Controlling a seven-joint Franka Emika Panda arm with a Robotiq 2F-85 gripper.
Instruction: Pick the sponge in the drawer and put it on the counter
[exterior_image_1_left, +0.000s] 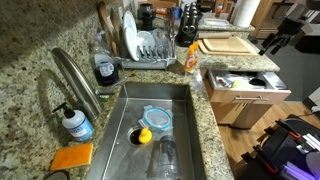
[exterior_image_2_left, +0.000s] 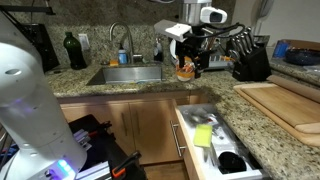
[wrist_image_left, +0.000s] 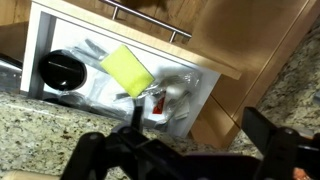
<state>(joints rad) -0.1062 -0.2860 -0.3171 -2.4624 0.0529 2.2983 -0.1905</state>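
Observation:
The small yellow sponge (wrist_image_left: 127, 68) lies in the open drawer (wrist_image_left: 40, 50) on clear plastic bags; it also shows in an exterior view (exterior_image_2_left: 203, 135). The drawer shows in both exterior views (exterior_image_1_left: 245, 96) (exterior_image_2_left: 186, 140). My gripper (wrist_image_left: 180, 150) is open and empty, its dark fingers spread wide. It hovers above the speckled granite counter (wrist_image_left: 60, 125) edge, well above and short of the sponge. In an exterior view the gripper (exterior_image_2_left: 215, 55) hangs high over the counter (exterior_image_2_left: 150, 90), beside the knife block.
A black round object (wrist_image_left: 62, 70) lies in the drawer beside the sponge. A knife block (exterior_image_2_left: 250, 60) and cutting board (exterior_image_2_left: 285, 100) stand on the counter. The sink (exterior_image_1_left: 160, 130) holds a round yellow object (exterior_image_1_left: 144, 135); an orange sponge (exterior_image_1_left: 70, 157) lies beside it.

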